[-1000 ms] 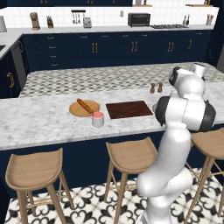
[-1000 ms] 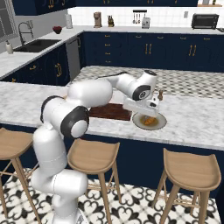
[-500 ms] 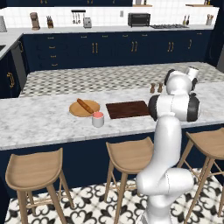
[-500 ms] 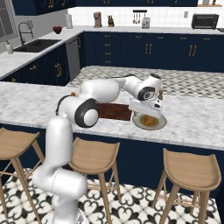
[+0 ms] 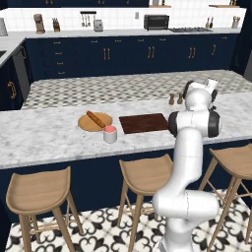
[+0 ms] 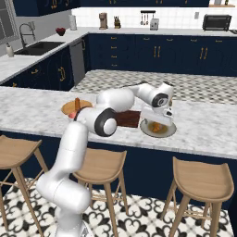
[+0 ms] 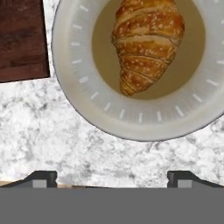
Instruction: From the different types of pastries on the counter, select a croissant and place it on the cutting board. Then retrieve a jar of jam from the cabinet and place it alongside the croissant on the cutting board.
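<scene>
On a pale round plate (image 7: 131, 118) near the counter's (image 5: 44, 138) right end lay the croissant (image 7: 146, 41), golden and ridged, with its narrow tip pointing toward the plate's rim. The plate sat on the marble just beside the board (image 7: 22, 39), whose dark corner came close to the rim without touching it. Above the plate hung the gripper (image 7: 112, 177), its jaws spread wide with nothing between them; the croissant lay ahead of the tips, apart from them. In the right base view the gripper (image 6: 159, 121) stood over the plate (image 6: 159, 130) at the board's (image 6: 127, 119) right end.

Further left along the counter, past the board (image 5: 143, 122), a white cup with a pink top (image 5: 110, 134) stood near the front edge. Just behind it a tan round plate (image 5: 93, 123) carried a long brown stick of bread (image 5: 97, 118). Two small shakers (image 5: 175, 99) stood toward the counter's back edge.
</scene>
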{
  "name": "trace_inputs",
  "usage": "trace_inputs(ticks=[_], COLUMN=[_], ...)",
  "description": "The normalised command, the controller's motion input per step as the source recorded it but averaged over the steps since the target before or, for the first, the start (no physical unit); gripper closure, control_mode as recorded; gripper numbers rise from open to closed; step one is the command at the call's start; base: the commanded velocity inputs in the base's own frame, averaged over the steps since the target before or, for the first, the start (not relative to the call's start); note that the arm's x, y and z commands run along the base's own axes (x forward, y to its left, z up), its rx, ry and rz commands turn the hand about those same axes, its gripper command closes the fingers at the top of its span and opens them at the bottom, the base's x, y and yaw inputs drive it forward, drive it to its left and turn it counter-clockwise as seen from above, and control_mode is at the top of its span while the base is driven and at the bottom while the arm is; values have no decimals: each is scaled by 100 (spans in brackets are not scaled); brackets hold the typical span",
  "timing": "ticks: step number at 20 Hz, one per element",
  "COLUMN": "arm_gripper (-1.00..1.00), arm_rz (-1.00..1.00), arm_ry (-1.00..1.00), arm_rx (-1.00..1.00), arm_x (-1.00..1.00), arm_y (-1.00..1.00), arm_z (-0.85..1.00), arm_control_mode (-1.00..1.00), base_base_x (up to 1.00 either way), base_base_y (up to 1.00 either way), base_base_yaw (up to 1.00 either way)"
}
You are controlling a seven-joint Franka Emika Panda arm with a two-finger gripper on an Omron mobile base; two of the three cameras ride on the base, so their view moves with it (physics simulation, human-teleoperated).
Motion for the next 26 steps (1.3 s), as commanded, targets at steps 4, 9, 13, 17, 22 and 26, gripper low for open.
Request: trace_inputs(ticks=[4, 9, 13, 17, 22, 26], arm_gripper=[-100, -100, -100, -100, -100, -100], arm_rz=[0, 0, 3, 3, 2, 3], arm_ry=[5, 4, 2, 0, 0, 1], arm_rx=[0, 0, 1, 1, 4, 2], arm_x=[30, 29, 27, 28, 38, 35], arm_y=[0, 0, -6, -11, -12, -10], arm_z=[-33, -30, -24, -22, -15, -21], arm_control_mode=[-100, -100, -100, -100, -100, -100], base_base_x=[0, 0, 0, 0, 0, 0], base_base_y=[0, 0, 0, 0, 0, 0], base_base_yaw=[0, 0, 0, 0, 0, 0])
